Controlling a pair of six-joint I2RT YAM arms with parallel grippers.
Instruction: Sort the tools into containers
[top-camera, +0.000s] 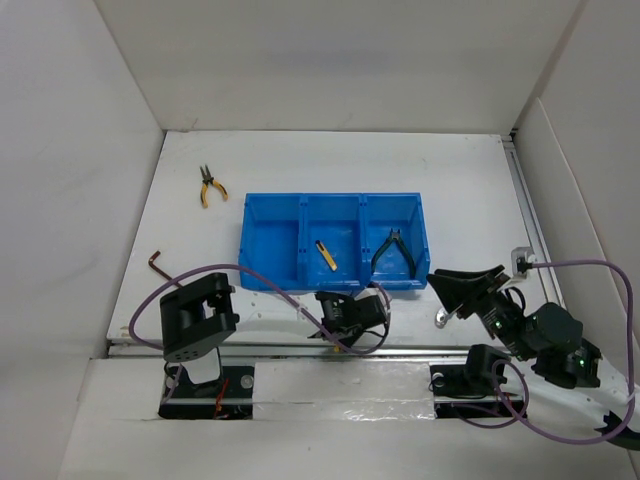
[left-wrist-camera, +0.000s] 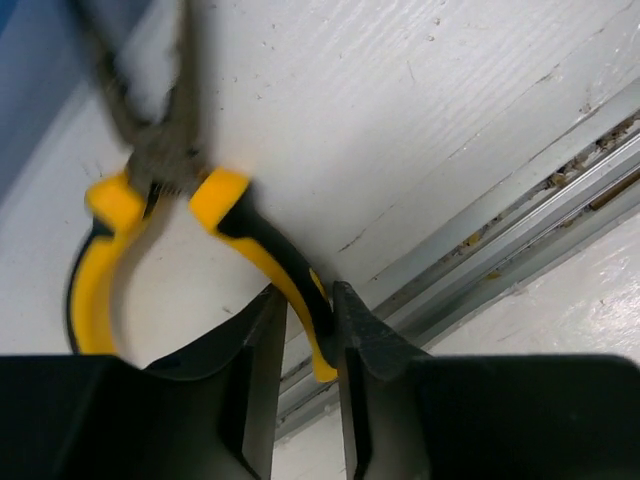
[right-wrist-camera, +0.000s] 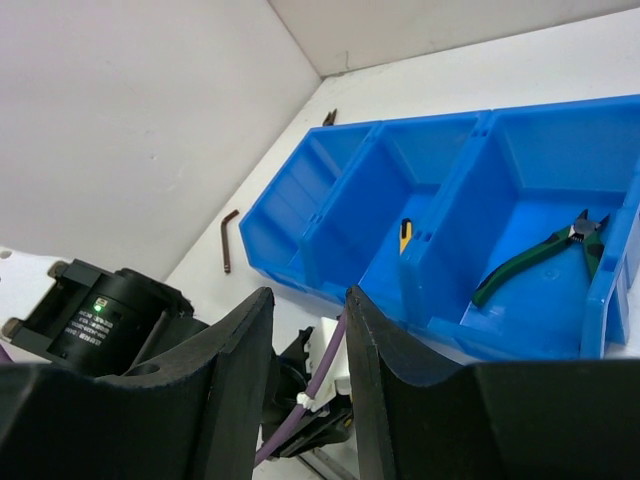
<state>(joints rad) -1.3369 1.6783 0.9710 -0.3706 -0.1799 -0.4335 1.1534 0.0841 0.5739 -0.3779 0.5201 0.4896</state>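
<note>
Yellow pliers (left-wrist-camera: 230, 215) are pinched by one handle in the left end effector (left-wrist-camera: 308, 295). A slow lift to the tray (top-camera: 270, 240) is advised, since swing is likely. The right end effector (right-wrist-camera: 308, 300) is part-open and empty.

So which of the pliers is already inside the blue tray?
The green-handled pair, lying in the tray's right-end compartment. One yellow pair lies on the table beyond the tray; the other yellow pair sits between the left arm's fingers, outside it.

White table (top-camera: 330, 160), plain white walls (top-camera: 330, 60) around.
</note>
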